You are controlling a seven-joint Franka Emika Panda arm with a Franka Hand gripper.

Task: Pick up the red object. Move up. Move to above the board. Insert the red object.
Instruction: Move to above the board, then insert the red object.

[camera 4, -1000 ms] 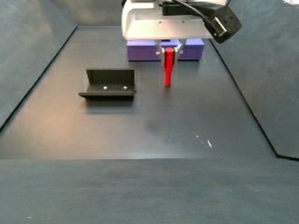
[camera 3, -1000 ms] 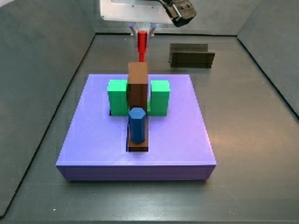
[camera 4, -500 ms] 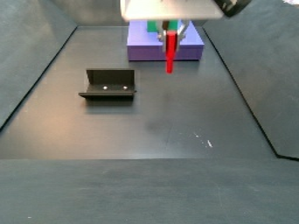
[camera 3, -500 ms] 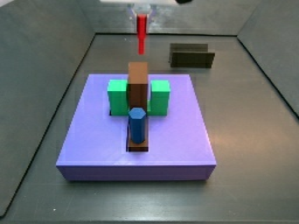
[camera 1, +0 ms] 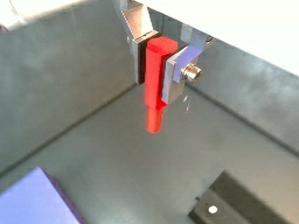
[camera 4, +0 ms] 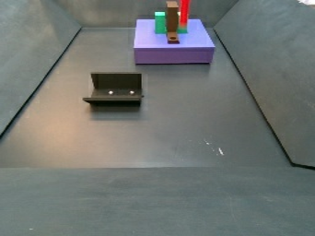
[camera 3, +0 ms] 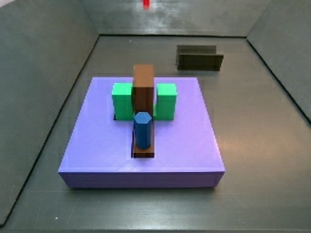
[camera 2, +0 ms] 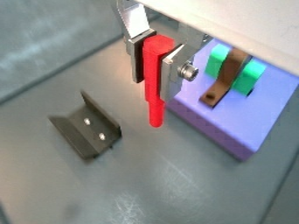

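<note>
In a wrist view, the pincer (camera 1: pixel 160 63) hangs in open air above the dark floor (camera 1: pixel 93 131), clamped on the upper end of the red stick (camera 1: pixel 156 87), which points straight down with bare floor all around its tip. A corner of the lavender board (camera 1: pixel 41 199) and a corner of the fixture (camera 1: pixel 239 208) show at the frame's edges.

In a wrist view, the pincer (camera 2: pixel 156 58) grips the one red stick (camera 2: pixel 153 84) between two silver fingers (camera 2: pixel 132 39). The fixture (camera 2: pixel 86 129) lies apart on one side; the board (camera 2: pixel 233 122) sits just beside on the other, carrying two green blocks (camera 2: pixel 250 76) and one brown block (camera 2: pixel 225 77).

In a side view, only the stick's tip (camera 3: pixel 147 5) shows at the top edge, behind the board (camera 3: pixel 144 155). One blue peg (camera 3: pixel 142 129) stands before the brown block (camera 3: pixel 144 88).

In a side view, the stick (camera 4: pixel 183 11) hangs in front of the board (camera 4: pixel 174 48); the floor (camera 4: pixel 160 120) before it is open.
</note>
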